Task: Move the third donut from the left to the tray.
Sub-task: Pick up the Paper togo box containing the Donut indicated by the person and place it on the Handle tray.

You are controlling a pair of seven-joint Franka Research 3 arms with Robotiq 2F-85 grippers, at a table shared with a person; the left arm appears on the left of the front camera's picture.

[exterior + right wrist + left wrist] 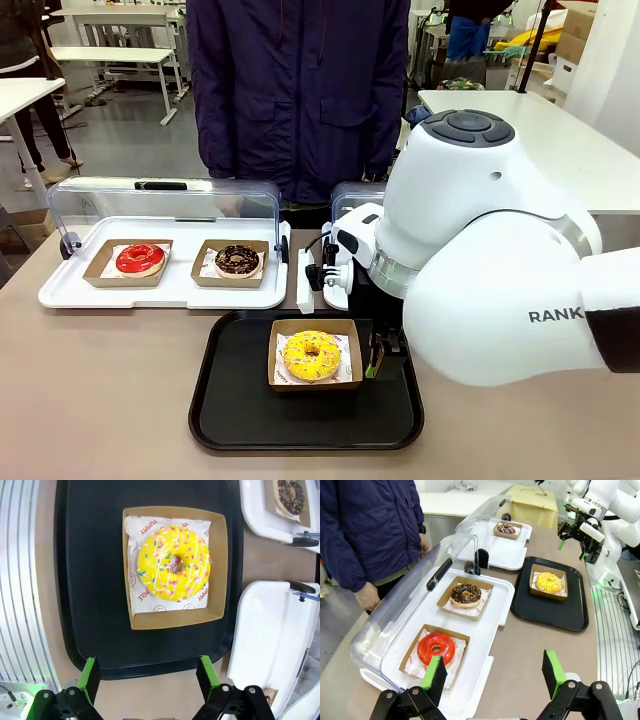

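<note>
Sits on the black tray (232,400): yellow-glazed donut (312,355) (in its brown holder). Just right of it, right gripper (148,680), fingers spread wide, empty. Left gripper (495,674) wide too, high above the table.

yellow sprinkled donut (174,563) | flat in brown cardboard holder | on black tray (90,580) | near centre

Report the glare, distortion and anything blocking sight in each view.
Front view: the right arm's white shell blocks the right side; soft reflections on the clear lid. Left wrist view: wide-angle bend, lid and white tray edges curve; yellow donut small but sharp. Right wrist view: even light, yellow donut crisp, faint sheen on the black tray; open right gripper at the bottom edge.
</note>
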